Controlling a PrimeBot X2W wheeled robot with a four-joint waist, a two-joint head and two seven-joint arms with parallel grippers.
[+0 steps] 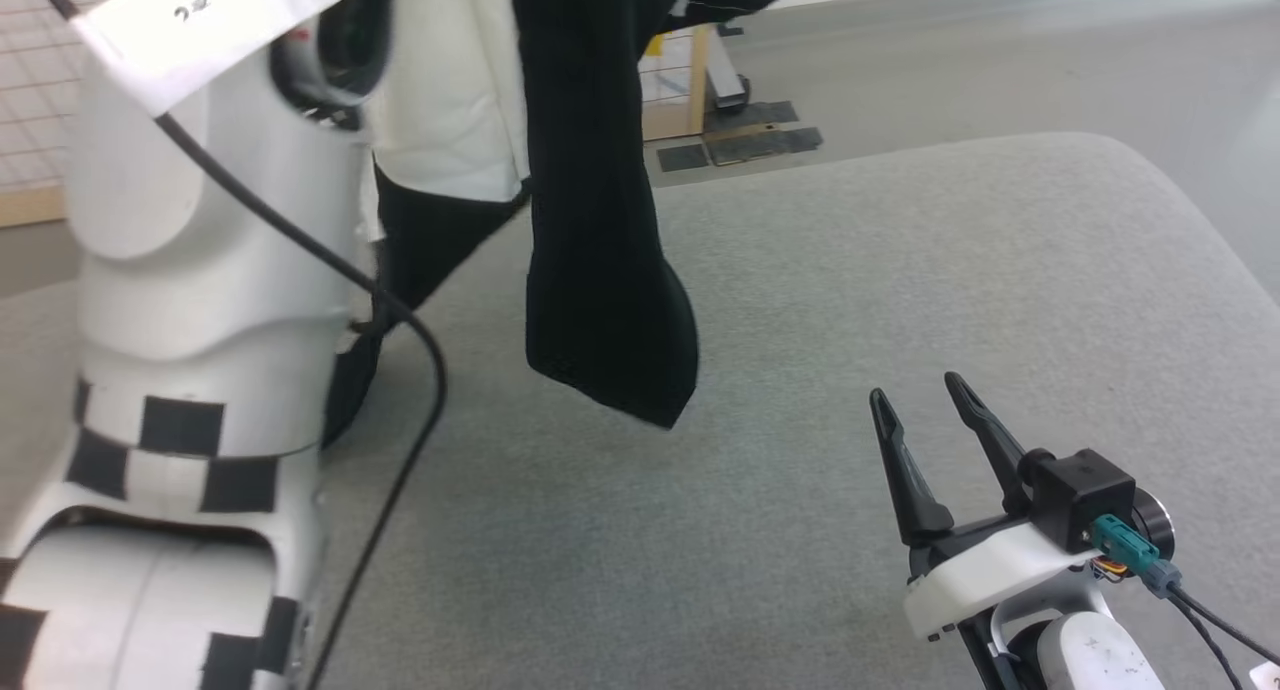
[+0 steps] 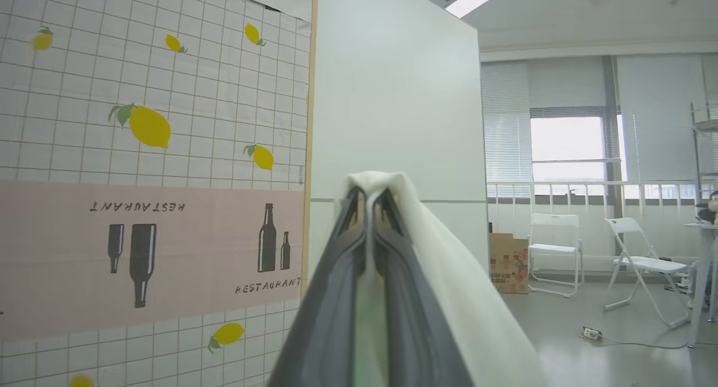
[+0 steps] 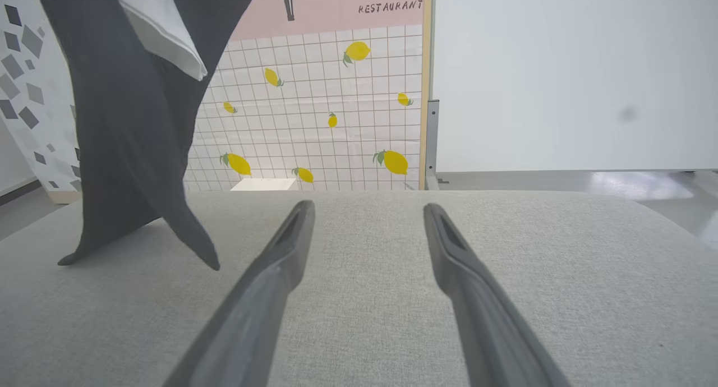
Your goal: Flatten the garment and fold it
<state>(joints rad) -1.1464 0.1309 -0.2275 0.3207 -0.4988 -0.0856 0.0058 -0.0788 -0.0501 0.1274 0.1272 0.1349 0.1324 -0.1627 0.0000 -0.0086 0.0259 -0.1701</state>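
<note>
While the grey padded surface [image 1: 900, 270] stretches under and ahead of your right gripper [image 1: 914, 387], the garment [image 1: 600, 270] hangs up and to the left of those fingers. It is bunched lengthwise, with black sleeve ends trailing down to the pad and seemingly brushing it. Your left gripper [image 2: 370, 193] has its fingers pressed together on a fold of the white body, which drapes over their tips. Your right fingers stand spread wide, well above the pad, with nothing between them. You look to be at the lift-and-spread stage of flattening, and no fold has begun. Your next move likely calls for lowering the garment to the pad with the left gripper and letting go, while the right fingers stay open where they are.
</note>
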